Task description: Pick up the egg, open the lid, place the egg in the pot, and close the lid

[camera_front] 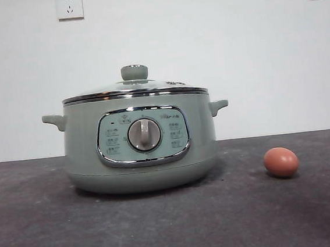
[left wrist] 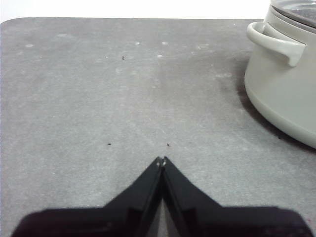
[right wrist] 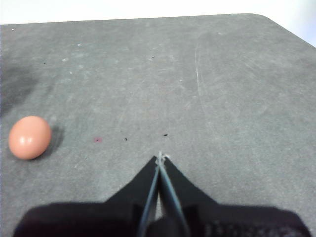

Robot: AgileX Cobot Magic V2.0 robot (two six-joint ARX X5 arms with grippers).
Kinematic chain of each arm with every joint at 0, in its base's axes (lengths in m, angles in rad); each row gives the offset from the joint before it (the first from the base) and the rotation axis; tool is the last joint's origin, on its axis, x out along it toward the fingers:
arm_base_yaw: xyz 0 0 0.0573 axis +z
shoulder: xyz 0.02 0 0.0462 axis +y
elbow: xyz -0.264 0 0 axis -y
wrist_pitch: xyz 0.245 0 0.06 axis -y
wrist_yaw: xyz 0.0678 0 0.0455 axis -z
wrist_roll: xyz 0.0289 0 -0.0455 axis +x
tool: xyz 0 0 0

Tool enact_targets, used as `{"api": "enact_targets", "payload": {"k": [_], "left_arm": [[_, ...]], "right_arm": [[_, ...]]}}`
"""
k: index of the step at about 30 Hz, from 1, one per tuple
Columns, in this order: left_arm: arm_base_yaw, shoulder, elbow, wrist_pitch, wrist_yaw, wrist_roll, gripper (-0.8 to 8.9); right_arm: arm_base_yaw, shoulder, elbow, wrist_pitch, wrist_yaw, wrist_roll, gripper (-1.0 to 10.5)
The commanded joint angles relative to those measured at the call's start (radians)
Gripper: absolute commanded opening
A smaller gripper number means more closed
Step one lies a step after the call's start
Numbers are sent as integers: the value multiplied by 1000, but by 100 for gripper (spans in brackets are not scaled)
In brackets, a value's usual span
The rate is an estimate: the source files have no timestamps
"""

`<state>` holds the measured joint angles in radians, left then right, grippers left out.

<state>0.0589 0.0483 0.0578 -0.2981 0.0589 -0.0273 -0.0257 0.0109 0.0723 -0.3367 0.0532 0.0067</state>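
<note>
My left claw (left wrist: 161,159) is hovering over bare counter (left wrist: 123,98), jaws pressed together, gripping nothing. The pot (camera_front: 138,139) is sitting left of centre in the front view, dial facing the camera, one side handle showing near my left wrist. The lid (camera_front: 134,90) is sitting flat on the rim, knob up, so the pot is not yet opened. The egg (camera_front: 281,162) is lying on its side right of the pot, well apart from it, untouched. My right claw (right wrist: 160,157) is hanging near the egg, also closed and empty.

Risks, as I'm judging them: smooth oval shell rolling away if one jaw touches first; cracking if I'm squeezing hard; the glass lid slipping or clipping the rim if I'm catching the knob off-centre.
</note>
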Motion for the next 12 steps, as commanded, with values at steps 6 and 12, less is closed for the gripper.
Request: {"api": "enact_targets", "payload": {"k": [6,12], "left_arm": [[3,0,-8,8,2,-29,-4],[3,3,43,7,58,-88,-7]], "right_arm": [[0,-2,-10,27,-14,148,1],[0,-2,11,140,-94,326,-11]]}}
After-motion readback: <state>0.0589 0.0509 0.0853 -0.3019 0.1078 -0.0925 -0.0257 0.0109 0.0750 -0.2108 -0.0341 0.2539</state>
